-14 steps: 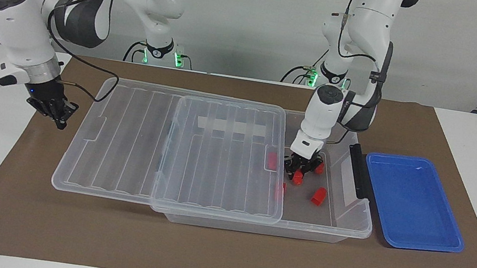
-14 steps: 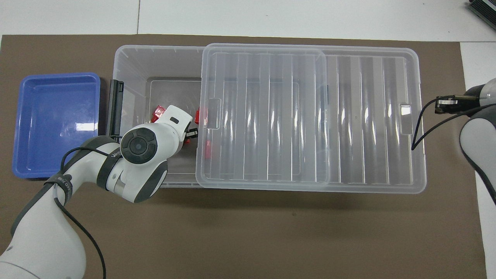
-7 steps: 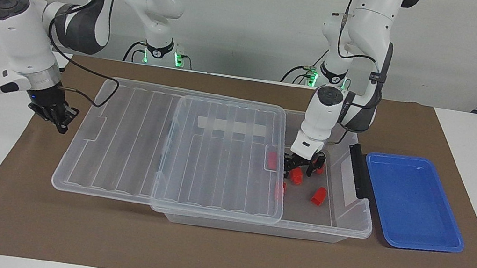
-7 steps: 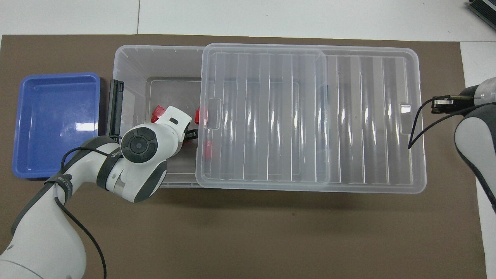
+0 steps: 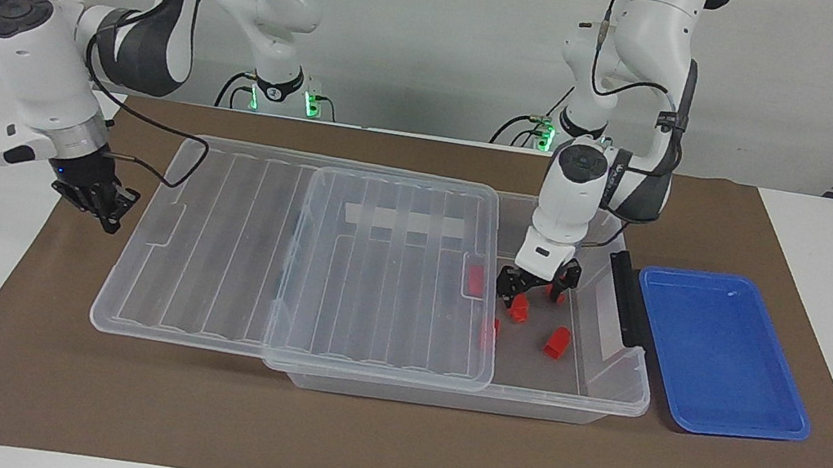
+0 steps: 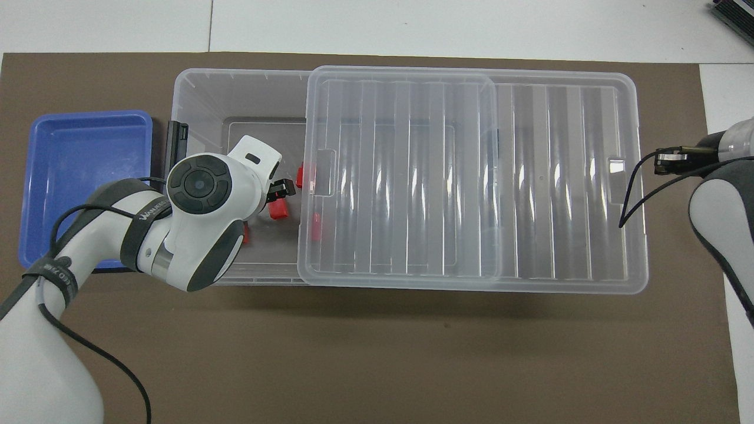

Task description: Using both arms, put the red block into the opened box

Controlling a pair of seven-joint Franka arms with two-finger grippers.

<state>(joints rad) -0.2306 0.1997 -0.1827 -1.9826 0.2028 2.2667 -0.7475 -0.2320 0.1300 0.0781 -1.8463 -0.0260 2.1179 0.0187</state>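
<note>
The clear box (image 5: 611, 395) has its ribbed lid (image 5: 234, 240) slid toward the right arm's end, so the end by the black handle (image 5: 626, 298) stands uncovered. My left gripper (image 5: 536, 285) hangs open over that uncovered part with nothing between its fingers. Just under it a red block (image 5: 518, 309) lies on the box floor, also visible in the overhead view as the red block (image 6: 277, 209). Another red block (image 5: 556, 342) lies nearby, and two more (image 5: 475, 278) show through the lid's edge. My right gripper (image 5: 108, 209) is shut and empty beside the lid's outer end.
An empty blue tray (image 5: 720, 354) sits on the brown mat beside the box's handle end. The lid (image 6: 471, 176) overhangs the box toward the right arm's end. The left arm's wrist (image 6: 203, 188) covers part of the uncovered box floor from above.
My left gripper has opened, let go of the red block onto the box floor, and risen a little. The right gripper has barely moved.
</note>
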